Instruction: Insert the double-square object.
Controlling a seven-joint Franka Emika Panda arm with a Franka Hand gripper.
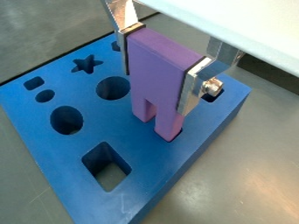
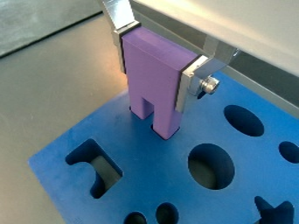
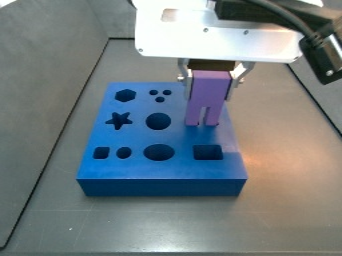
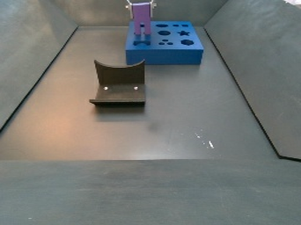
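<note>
Plainly, progress: the block (image 3: 207,97) is gripped and carried over the board (image 3: 134,175); judging by the prongs, seating is not finished.
Gripper: the gripper (image 1: 163,54) is clenched on the block's upper part, a silver finger (image 1: 197,80) flat on each side.
Block: upright, right of centre in a side view, its two prongs (image 2: 158,115) at or just above the board top; contact cannot be told.
Slot: the matching hole is hidden beneath the block; whether the prongs have entered it cannot be told.
Left to do: probably press straight down until the prongs sink in, then let go.
Edges: the block stands near the board's right edge (image 3: 243,140), with the square hole (image 3: 207,153) just below it in that picture.
Room: bare floor around the board; the black curved-topped holder (image 4: 119,83) lies well apart, at centre left of a side view.
</note>
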